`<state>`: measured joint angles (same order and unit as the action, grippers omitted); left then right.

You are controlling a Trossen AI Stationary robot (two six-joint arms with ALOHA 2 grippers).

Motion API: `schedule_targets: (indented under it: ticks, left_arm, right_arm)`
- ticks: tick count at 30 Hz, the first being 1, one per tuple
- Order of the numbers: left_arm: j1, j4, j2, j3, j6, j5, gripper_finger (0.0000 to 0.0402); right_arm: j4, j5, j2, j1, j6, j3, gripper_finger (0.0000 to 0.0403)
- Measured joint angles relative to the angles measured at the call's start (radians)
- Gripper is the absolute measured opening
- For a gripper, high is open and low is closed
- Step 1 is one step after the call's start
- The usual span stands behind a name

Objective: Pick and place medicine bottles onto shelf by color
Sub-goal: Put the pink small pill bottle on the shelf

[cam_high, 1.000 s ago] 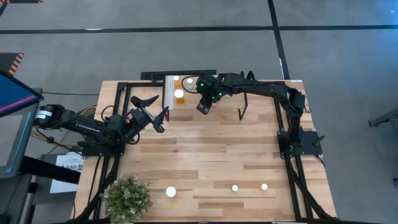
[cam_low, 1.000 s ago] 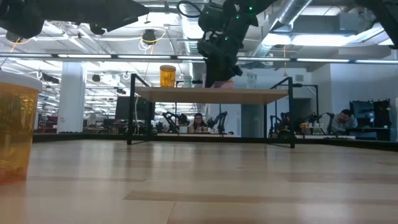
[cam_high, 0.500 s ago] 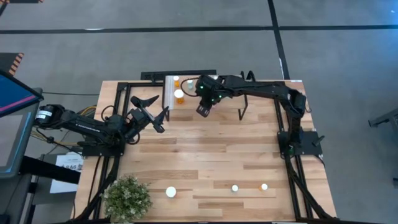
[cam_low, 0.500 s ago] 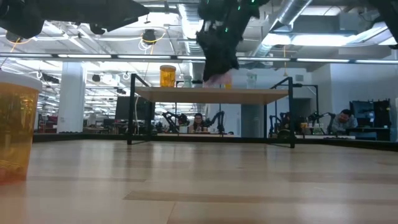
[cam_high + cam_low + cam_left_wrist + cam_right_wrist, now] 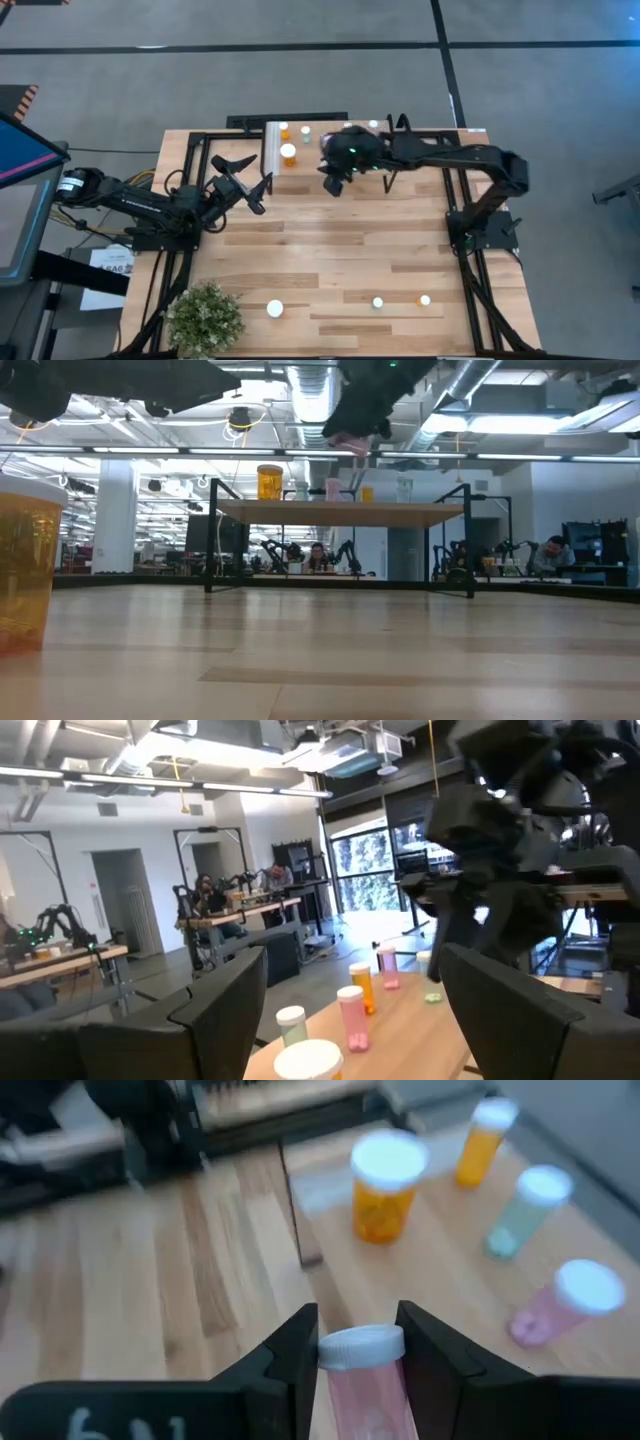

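The shelf (image 5: 310,160) stands at the table's far side. On its top stand a large orange bottle (image 5: 289,153), a small orange one (image 5: 480,1140), a green one (image 5: 520,1215) and a pink one (image 5: 560,1305). My right gripper (image 5: 335,182) hangs above the shelf's near edge, shut on another pink bottle (image 5: 362,1385), which shows under the gripper in the low view as well (image 5: 350,442). My left gripper (image 5: 250,177) waits open left of the shelf, with nothing between its fingers. My right gripper pinches the pink bottle at its cap end, with the white cap (image 5: 360,1345) between the two fingertips (image 5: 295,1355). The fingers slant down from the table's right side. The bottle lies along them, cap foremost, tilted and clear of the shelf.
Three white-capped bottles (image 5: 275,309), (image 5: 378,301), (image 5: 425,299) stand near the table's front edge, one of them large and orange in the low view (image 5: 25,560). A potted plant (image 5: 205,318) stands at the front left corner. People sit at desks behind the table.
My right gripper has risen from the shelf top with the pink bottle and drawn back toward the table's right edge, tipping nearer to level. The bottle, down at the shelf top a second ago, now hangs well above it.
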<state>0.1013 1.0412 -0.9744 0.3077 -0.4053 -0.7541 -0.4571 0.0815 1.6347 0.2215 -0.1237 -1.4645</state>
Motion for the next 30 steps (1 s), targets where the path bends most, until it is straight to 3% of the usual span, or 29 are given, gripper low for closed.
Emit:
schedule_targets:
  ticks: [7, 14, 20, 30]
  left_arm:
    - [0.000, 0.004, 0.000, 0.000, 0.008, -0.002, 0.0288]
    - [0.000, 0.004, 0.000, 0.000, 0.026, -0.002, 0.0288]
    - [-0.001, 0.000, 0.000, 0.000, 0.056, 0.022, 0.0288]
    - [-0.022, -0.107, -0.045, 0.067, 0.236, 0.254, 0.0288]
  right_arm:
    - [0.564, 0.012, -0.222, 0.003, 0.007, 0.396, 0.0138]
    - [1.119, 0.133, -0.248, -0.007, 0.061, 0.695, 0.0140]
    - [1.312, 0.154, -0.182, 0.008, 0.073, 0.754, 0.0141]
    - [1.528, 0.103, -0.143, -0.025, 0.012, 0.755, 0.0142]
